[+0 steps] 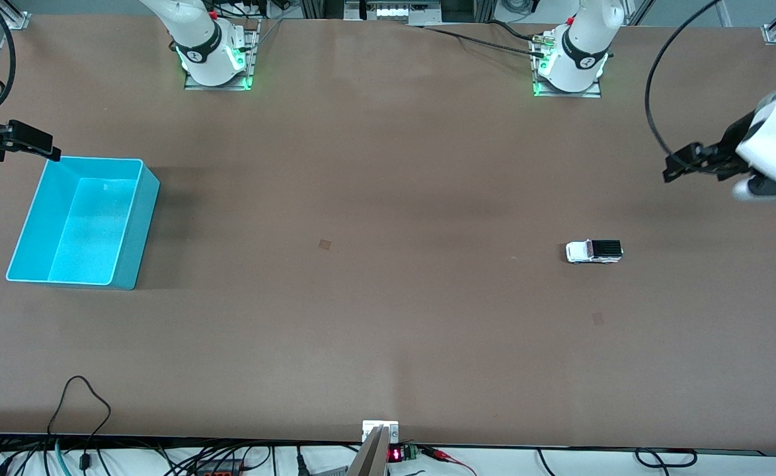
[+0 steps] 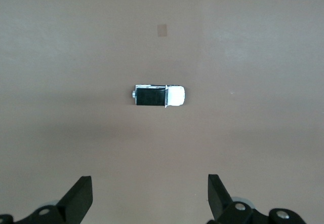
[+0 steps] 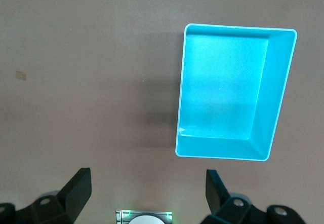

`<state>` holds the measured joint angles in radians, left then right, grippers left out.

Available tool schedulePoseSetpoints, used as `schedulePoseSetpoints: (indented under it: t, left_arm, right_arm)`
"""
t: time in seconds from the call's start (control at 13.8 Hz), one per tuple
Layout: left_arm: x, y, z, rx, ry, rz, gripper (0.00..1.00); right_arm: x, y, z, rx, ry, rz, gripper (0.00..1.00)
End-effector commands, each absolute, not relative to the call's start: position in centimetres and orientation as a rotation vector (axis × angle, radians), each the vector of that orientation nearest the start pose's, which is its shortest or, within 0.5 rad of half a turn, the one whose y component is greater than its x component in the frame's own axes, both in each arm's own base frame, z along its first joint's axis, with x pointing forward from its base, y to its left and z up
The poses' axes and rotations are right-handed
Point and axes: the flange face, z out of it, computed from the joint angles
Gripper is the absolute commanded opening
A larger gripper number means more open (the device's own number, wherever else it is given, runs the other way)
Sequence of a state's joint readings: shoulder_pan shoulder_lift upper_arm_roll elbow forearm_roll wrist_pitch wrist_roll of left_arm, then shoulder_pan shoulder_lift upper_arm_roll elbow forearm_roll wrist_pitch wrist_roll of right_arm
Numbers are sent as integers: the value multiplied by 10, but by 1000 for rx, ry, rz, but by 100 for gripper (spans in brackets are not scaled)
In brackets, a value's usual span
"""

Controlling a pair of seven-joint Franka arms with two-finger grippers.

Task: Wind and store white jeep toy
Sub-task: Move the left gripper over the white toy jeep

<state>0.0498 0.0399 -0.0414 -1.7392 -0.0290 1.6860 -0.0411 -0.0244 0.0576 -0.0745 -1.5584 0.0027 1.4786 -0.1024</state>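
The white jeep toy [image 1: 594, 251] stands on the brown table toward the left arm's end, black roof panel up. It also shows in the left wrist view [image 2: 158, 96], ahead of the fingers and apart from them. My left gripper [image 1: 679, 162] [image 2: 149, 181] is open and empty, up in the air over the table's left arm end. The teal bin [image 1: 138, 225] [image 3: 238, 28] stands empty toward the right arm's end. My right gripper [image 1: 47, 149] [image 3: 147, 173] is open and empty, in the air over the table beside the bin's corner.
Two small tape marks lie on the table, one near the middle [image 1: 324, 244] and one nearer to the front camera than the jeep [image 1: 598, 318]. The arm bases [image 1: 216, 63] [image 1: 570, 66] stand along the table's edge. Cables [image 1: 84, 403] hang at the front edge.
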Motion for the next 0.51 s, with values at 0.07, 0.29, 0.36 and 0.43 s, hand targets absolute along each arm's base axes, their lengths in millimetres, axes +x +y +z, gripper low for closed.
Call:
schedulePoseSetpoints:
  t: [0.07, 0.29, 0.36, 0.43]
  left_arm:
    - [595, 5, 470, -3177, -47, 217, 100]
    - [606, 1, 428, -3166, 162, 306, 100]
    - [610, 2, 413, -3166, 266, 323, 100]
    - [614, 3, 401, -3163, 363, 329, 100]
  right_arm:
    - [552, -53, 593, -3130, 12, 202, 100]
    - [553, -52, 592, -3129, 12, 204, 100]
    - [553, -52, 592, -3129, 10, 204, 100]
    - [553, -52, 593, -3129, 12, 202, 100]
